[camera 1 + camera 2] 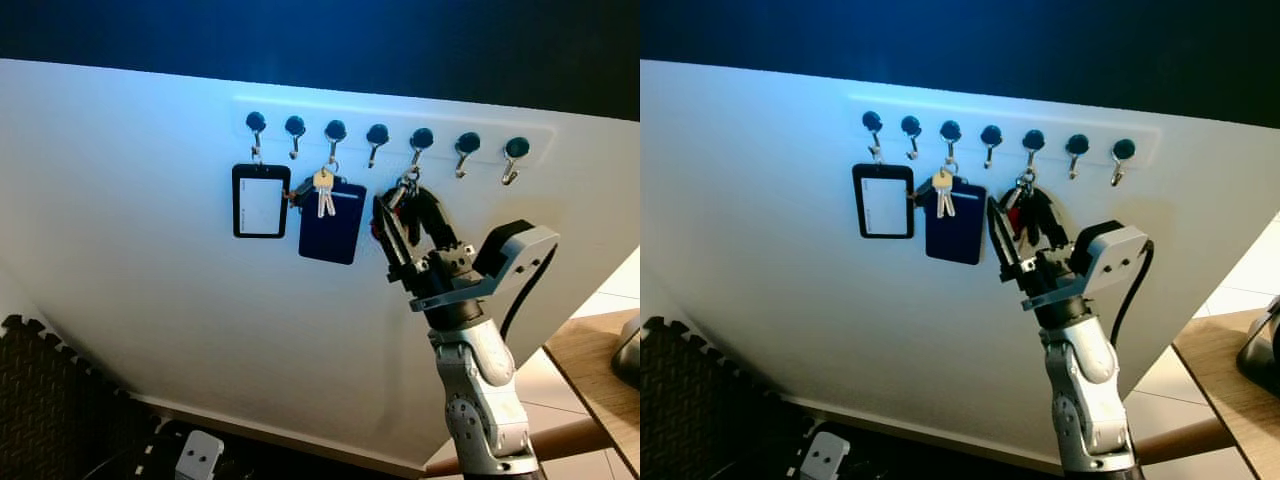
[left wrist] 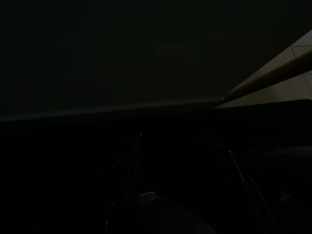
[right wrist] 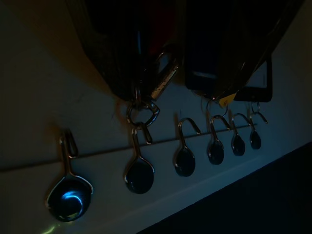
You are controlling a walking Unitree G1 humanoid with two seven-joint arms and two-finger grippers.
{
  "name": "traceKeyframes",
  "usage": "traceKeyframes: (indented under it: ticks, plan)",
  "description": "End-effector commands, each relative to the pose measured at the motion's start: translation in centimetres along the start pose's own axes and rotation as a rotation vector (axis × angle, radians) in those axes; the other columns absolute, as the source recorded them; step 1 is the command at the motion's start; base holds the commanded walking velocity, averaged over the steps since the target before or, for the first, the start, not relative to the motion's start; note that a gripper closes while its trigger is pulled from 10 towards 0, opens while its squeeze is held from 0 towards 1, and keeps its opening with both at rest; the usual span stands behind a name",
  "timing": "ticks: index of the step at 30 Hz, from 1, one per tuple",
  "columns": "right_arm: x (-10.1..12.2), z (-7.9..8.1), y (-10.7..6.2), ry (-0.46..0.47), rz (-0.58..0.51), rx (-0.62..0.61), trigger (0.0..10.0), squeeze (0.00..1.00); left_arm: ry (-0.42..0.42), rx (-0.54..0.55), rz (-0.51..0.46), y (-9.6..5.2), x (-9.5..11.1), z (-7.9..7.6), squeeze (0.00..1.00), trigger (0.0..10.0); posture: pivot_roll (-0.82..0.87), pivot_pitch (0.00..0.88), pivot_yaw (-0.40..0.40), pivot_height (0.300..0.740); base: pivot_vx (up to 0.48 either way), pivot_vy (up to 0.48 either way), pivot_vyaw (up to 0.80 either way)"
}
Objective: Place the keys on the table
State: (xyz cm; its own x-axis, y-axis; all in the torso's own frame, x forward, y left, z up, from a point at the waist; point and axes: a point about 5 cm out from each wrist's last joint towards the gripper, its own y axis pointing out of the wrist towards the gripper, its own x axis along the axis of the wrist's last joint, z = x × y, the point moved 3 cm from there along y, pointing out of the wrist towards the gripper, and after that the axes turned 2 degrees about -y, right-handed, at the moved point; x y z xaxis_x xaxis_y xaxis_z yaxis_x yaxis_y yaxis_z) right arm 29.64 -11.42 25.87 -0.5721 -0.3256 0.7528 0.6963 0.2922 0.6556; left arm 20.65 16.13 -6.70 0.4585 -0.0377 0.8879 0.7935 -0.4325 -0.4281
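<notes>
Left eye view: right gripper (image 1: 398, 232) raised to the white wall rail of seven dark-knobbed metal hooks (image 1: 378, 140); jaws set close around the dark bunch of keys with red fob (image 1: 400, 200) hanging on the fifth hook. Black-framed badge holder (image 1: 260, 200) and navy card wallet (image 1: 332, 222) hang further left.

Right wrist view: key ring (image 3: 142, 113) on its hook; grip firmness unclear.

Left wrist view: too dark.

the right arm (image 1: 480, 390) is silver, built of rounded jointed segments with dark screws. a grey boxy wrist camera housing (image 1: 515, 252) sits beside its black fingers (image 1: 390, 235), trailing a black cable (image 1: 522, 295).
</notes>
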Motion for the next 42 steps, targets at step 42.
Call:
traceKeyframes:
  ticks: [42]
  plan:
    - [1.6,1.2,2.0,0.165,-0.061,0.017,10.0,0.0,0.013,-0.001,0.01,-0.4,-0.2,0.3,0.0,10.0,0.09,0.13,-0.032,0.74,0.0,0.0,0.0]
